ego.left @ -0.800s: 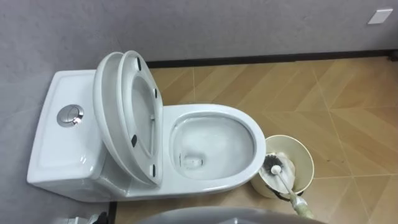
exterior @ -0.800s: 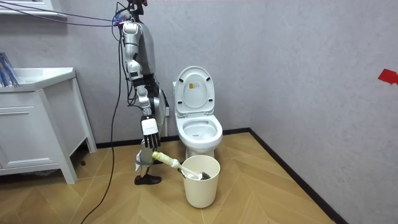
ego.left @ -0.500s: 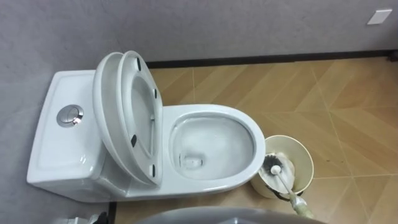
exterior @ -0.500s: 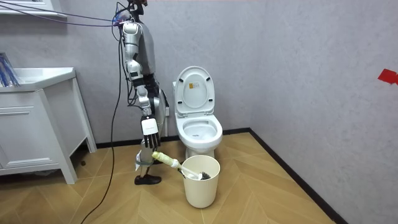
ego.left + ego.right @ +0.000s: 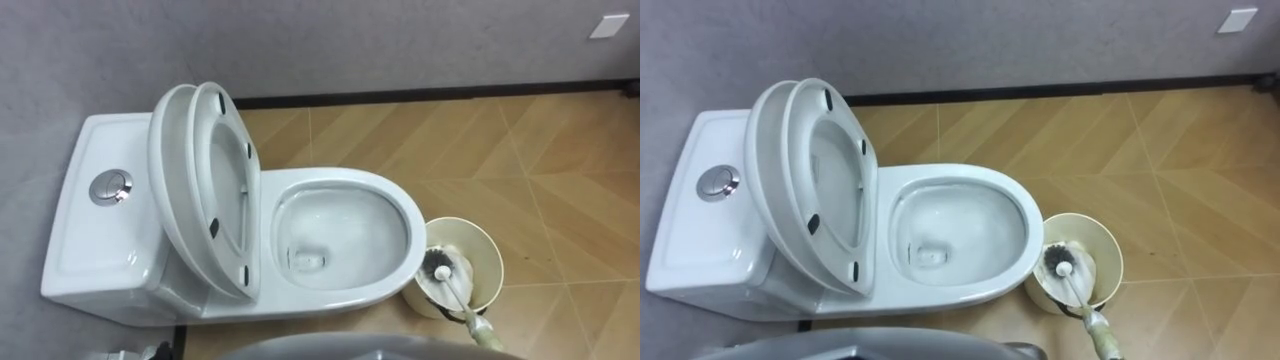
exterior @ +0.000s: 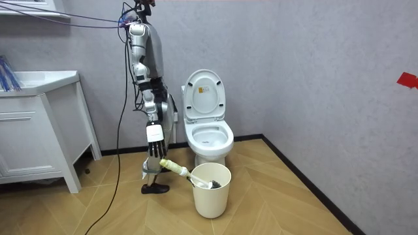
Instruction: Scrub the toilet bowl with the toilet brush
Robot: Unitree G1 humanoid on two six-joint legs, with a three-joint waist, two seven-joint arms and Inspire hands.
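room view: standing next to the white toilet [image 6: 209, 134], right robot hand [image 6: 155, 154] low, open just by the handle of the toilet brush [image 6: 175, 169]. brush head down inside the round bin [image 5: 485, 250] on the wood floor [image 5: 520, 150], just beside the bowl [image 5: 402, 215]. seat [image 5: 228, 180] and lid [image 5: 170, 170] up, tipped back toward the tank [image 5: 100, 235].

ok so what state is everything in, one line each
white toilet seat and lid: raised upright
white ceramic toilet bowl: uncovered
cream round bucket: upright beside the bowl
dark-headed toilet brush: head in bucket, handle leaning out
right hand: by the brush handle
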